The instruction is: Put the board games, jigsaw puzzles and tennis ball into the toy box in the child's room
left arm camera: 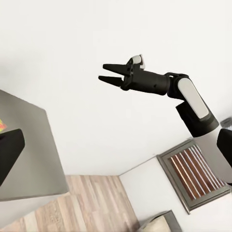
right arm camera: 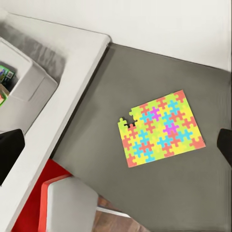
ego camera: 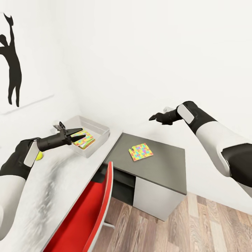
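One jigsaw puzzle [ego camera: 140, 152], centre frame, thin, light, flexible; no edge overhangs. Right gripper [ego camera: 153, 117] open, empty; left gripper [ego camera: 77, 134] open, empty.

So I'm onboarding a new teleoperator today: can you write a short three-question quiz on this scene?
1. True or false: the jigsaw puzzle on the dark grey cabinet top lies inside the toy box.
2. Which shows beside the left arm on the table? A) the tennis ball B) a red cup C) a book
3. Fill in: the right end effector hangs above the ___ with its fingers apart.

Key
1. False. It lies flat on the cabinet top, apart from the box.
2. A
3. cabinet top. The right wrist view looks down on the puzzle there.
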You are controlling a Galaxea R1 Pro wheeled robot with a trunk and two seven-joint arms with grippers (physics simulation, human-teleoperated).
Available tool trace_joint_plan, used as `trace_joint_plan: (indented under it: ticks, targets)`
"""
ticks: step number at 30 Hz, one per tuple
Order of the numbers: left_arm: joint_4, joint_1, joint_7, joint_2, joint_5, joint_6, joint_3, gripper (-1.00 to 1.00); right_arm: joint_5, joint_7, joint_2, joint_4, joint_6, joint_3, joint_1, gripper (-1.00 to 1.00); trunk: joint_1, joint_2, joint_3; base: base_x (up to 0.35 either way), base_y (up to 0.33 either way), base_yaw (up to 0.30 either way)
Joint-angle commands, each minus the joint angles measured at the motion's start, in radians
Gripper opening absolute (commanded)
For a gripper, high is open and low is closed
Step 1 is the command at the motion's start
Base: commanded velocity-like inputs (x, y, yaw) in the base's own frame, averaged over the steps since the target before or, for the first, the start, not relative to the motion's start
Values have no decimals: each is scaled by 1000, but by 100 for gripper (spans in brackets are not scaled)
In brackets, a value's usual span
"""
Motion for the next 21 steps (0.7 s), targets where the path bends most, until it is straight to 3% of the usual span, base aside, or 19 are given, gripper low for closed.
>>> trace_joint_plan:
  ticks: [1, 21]
  targets:
    - [0, -1, -1, 0, 2, 5, 0, 100, 10, 10, -1, 1, 2, 4, -1, 100, 1, -2, -1, -2, 2, -205]
    - [0, -1, 0, 0, 2, 2, 0, 100, 10, 10, -2, 2, -20, 4, 2, 100, 1, -2, 26, -11, 15, -205]
